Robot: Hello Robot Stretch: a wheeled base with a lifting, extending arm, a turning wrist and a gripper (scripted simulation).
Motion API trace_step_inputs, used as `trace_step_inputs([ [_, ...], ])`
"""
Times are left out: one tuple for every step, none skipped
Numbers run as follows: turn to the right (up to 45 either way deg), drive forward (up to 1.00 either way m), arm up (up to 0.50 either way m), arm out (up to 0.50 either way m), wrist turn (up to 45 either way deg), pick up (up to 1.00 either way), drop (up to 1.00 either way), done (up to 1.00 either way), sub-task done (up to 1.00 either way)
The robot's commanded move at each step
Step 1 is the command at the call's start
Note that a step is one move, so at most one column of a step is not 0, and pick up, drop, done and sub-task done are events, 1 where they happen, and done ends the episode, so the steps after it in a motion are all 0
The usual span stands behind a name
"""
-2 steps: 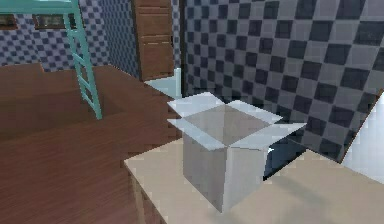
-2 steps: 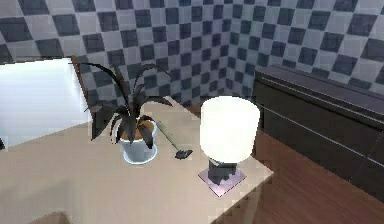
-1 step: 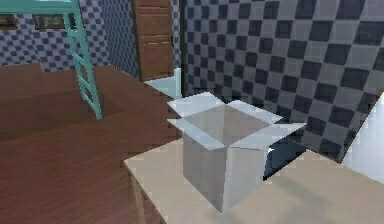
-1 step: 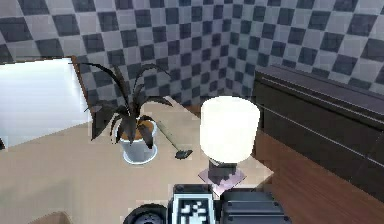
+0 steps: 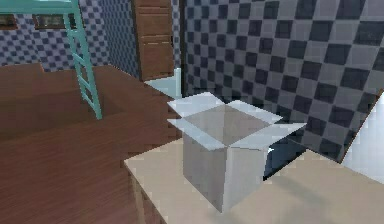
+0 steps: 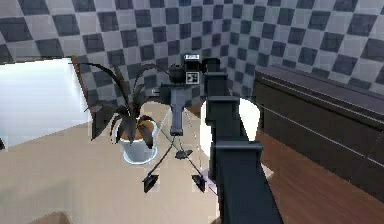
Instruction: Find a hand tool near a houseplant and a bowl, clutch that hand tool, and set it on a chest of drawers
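The pale counter (image 6: 60, 180) fills the lower left of the arm side view and carries everything that matters for the grasp. A long dark cabinet (image 6: 330, 115) runs along the right of the frame under the checkered wall; it may be the chest of drawers, so the way toward it is worth keeping free. The arm (image 6: 238, 165) rises from the bottom edge to the upper middle, where the jaws hang over the counter, to the right of the plant. The jaws are open and empty.

In the forward view, a cardboard box (image 5: 225, 150) with its flaps up sits at centre frame. The houseplant (image 6: 135, 125), in a white pot, stands left of centre. A pale rounded thing (image 6: 252, 118), possibly the bowl, peeks out just right of the arm.

Small dark thin shapes hang over the counter below the pot at lower middle. These are the tips of the jaws, not the hand tool. The descent should come down beside the pot, clear of leaves and rim.

The two white squares (image 6: 194, 64) bear black marks but no readable writing.
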Motion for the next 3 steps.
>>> trace_step_inputs([
  [0.0, 0.00, 0.00, 0.00, 45.0, 0.00, 0.00, 0.00, 0.00],
  [0.0, 0.00, 0.00, 0.00, 45.0, 0.00, 0.00, 0.00, 0.00],
  [0.0, 0.00, 0.00, 0.00, 45.0, 0.00, 0.00, 0.00, 0.00],
])
